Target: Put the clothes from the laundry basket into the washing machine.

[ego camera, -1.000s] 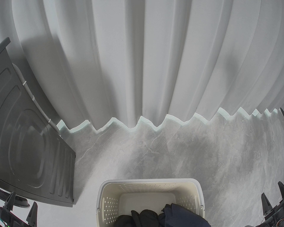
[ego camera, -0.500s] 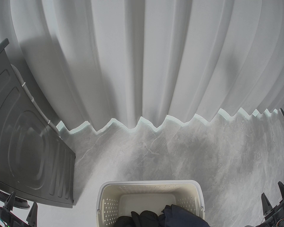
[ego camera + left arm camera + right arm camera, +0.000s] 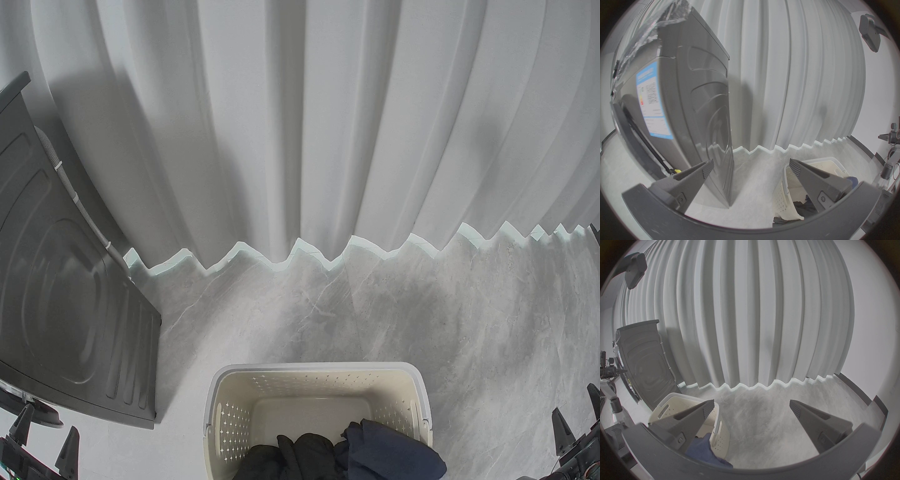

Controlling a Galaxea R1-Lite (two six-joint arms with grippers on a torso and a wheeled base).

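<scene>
So the left pincer (image 3: 45,431) hangs spread and empty, low beside the washing machine (image 3: 69,300). The whole head view has slid a bit in the last second, so that's the camera moving, not the laundry basket (image 3: 319,369). More of the dark clothes (image 3: 350,453) show now, piled at the basket's near end. Nothing grabbed yet, I'd say. Plenty of bare floor (image 3: 475,325) between basket and curtain (image 3: 312,125), and the right pincer (image 3: 574,415) is spread and empty, well clear of the rim.

There was one laundry basket (image 3: 319,370), one washing machine (image 3: 62,300), one curtain (image 3: 325,125), and two garments counted in the basket: one black garment (image 3: 300,455), one navy garment (image 3: 390,455).
</scene>
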